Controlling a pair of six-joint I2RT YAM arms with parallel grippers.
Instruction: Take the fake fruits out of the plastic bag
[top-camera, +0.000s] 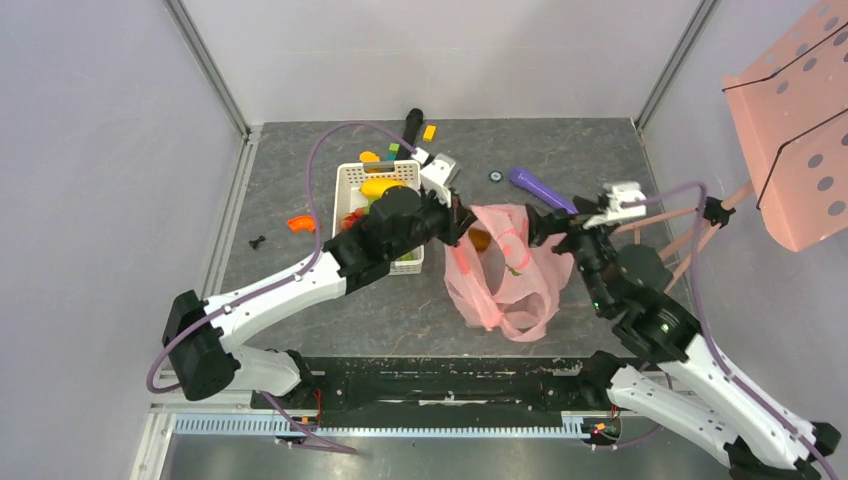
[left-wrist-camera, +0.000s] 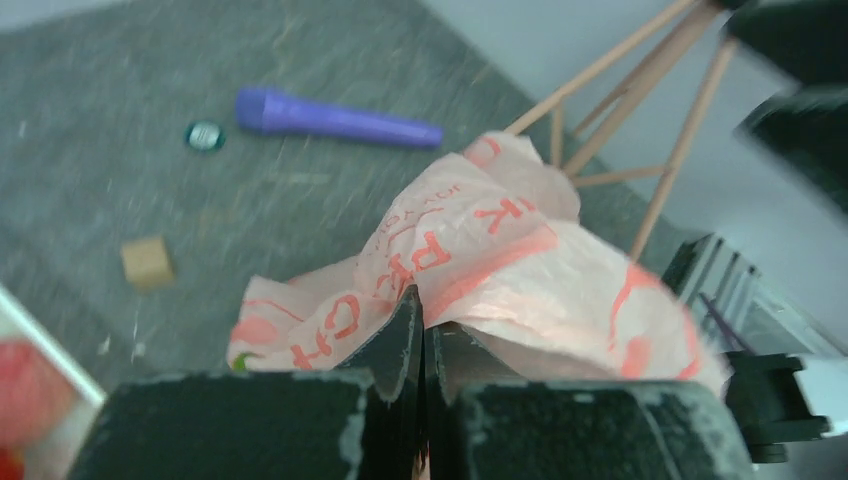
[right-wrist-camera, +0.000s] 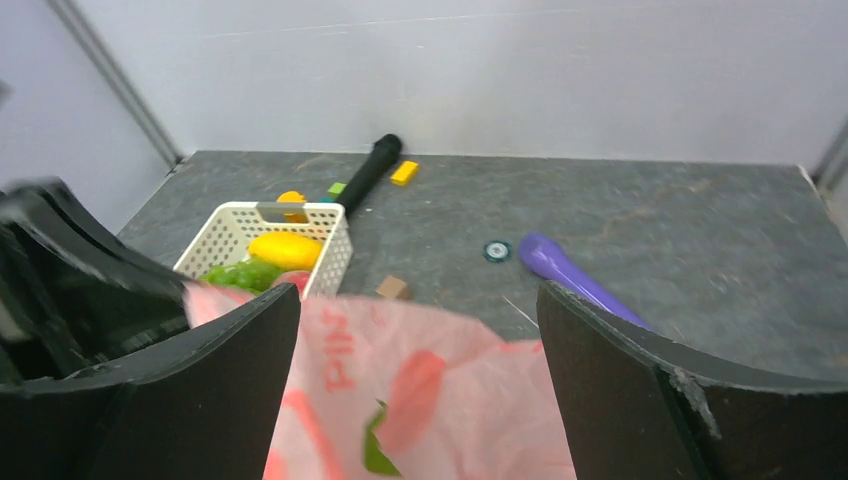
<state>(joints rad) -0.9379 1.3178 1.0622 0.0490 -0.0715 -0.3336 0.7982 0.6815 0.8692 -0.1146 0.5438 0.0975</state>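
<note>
The pink plastic bag (top-camera: 500, 275) hangs right of the white basket (top-camera: 350, 180). My left gripper (top-camera: 462, 225) is shut on the bag's left upper edge; in the left wrist view its jaws (left-wrist-camera: 425, 310) pinch the film (left-wrist-camera: 480, 250). My right gripper (top-camera: 540, 232) stands open at the bag's right upper edge; its fingers (right-wrist-camera: 240, 380) straddle the bag (right-wrist-camera: 450, 400) with nothing gripped. An orange fruit (top-camera: 481, 240) shows in the bag's mouth, and a green leaf (right-wrist-camera: 375, 450) shows through the film. A yellow fruit (right-wrist-camera: 285, 250) and a green one (right-wrist-camera: 240, 272) lie in the basket.
A purple cylinder (top-camera: 540, 188) and a small round cap (top-camera: 495, 176) lie behind the bag. A black cylinder (top-camera: 413, 122) and a yellow block (top-camera: 429, 132) sit at the back. A brown block (left-wrist-camera: 147, 262) lies near the basket. A pink perforated panel (top-camera: 790, 120) on wooden legs stands right.
</note>
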